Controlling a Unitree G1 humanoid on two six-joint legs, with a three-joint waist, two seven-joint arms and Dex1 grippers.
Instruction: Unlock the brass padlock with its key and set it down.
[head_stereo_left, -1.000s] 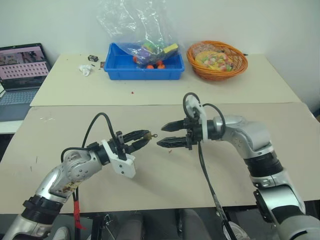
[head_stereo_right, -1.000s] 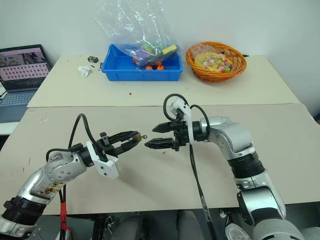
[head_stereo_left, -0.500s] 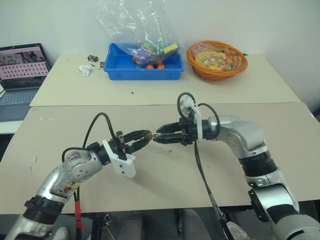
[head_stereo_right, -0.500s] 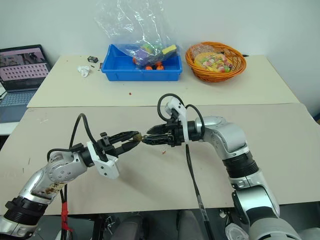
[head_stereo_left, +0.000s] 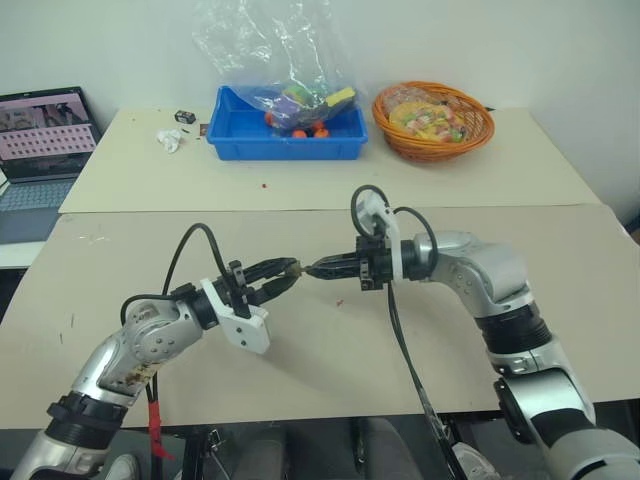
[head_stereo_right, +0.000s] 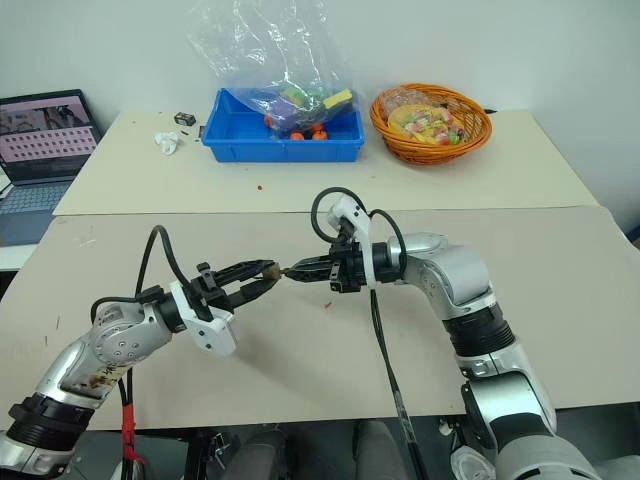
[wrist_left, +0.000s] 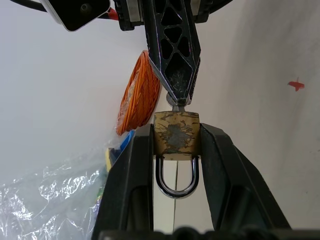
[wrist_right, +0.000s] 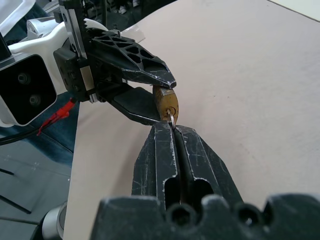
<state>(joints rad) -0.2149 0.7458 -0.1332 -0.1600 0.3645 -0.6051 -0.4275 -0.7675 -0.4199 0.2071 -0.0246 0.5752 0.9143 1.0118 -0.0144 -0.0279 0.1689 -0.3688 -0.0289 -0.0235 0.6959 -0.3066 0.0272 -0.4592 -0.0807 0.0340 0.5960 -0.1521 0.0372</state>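
Held in the air above the table (head_stereo_left: 330, 370), the brass padlock (wrist_left: 176, 132), small, hard and likely slippery, sat clamped by its flat sides in the left gripper (wrist_left: 175, 145), while the right gripper (wrist_right: 173, 131) had pinched shut on the thin key (wrist_right: 171, 118) at its keyhole end.

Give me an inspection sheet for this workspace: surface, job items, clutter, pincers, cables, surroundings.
Surface: two beige tables pushed together.
Job's things: brass padlock held in the air between the left pincer's fingers, shackle closed; key in its keyhole.
Clutter: blue bin with a plastic bag of toys, orange basket, crumpled white scrap, small black object.
Grippers: left pincer shut on the padlock; right pincer shut on the key.
Cables: black loops at both wrists, clear of the lock.
Surroundings: open laptop, white wall.
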